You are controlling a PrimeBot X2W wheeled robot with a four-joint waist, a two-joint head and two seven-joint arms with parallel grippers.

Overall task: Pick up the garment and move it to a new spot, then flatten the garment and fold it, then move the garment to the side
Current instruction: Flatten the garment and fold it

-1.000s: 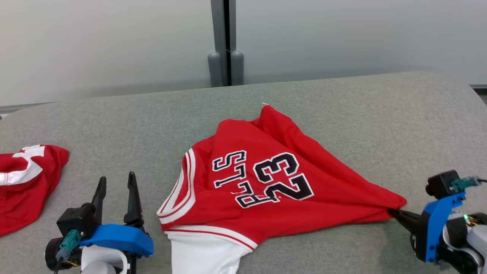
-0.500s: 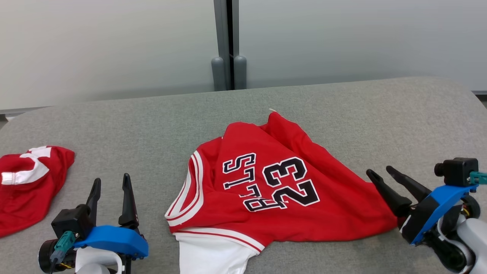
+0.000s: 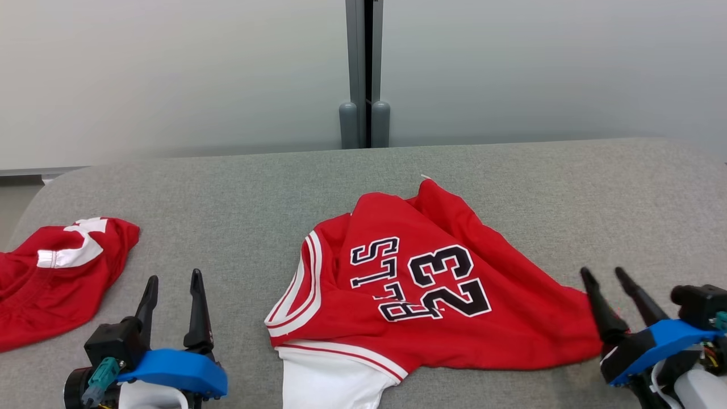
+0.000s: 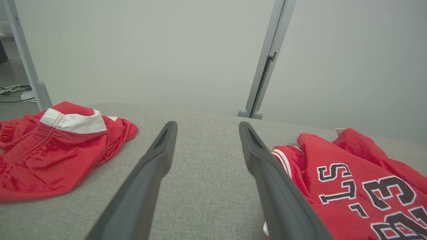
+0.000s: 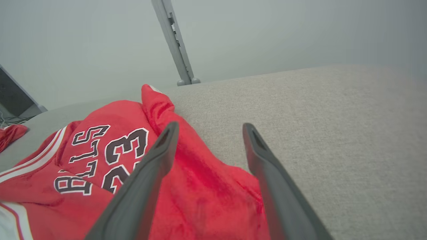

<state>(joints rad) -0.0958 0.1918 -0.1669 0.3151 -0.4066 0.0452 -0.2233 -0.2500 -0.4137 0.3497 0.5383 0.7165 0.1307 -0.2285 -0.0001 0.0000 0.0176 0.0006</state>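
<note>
Head view — grey cloth surface before frosted wall panels; left gripper and right gripper spread.

the garment, a red jersey, is soft matt knit cloth with a faintly fuzzy nap; its black-and-white numbers look like flatter sewn-on patches. the table is covered in grey woven fabric, matt and lightly rough. a second red garment is thinner cloth with a slight sheen. the left gripper and right gripper have matt dark plastic fingers on smooth blue plastic mounts.
</note>
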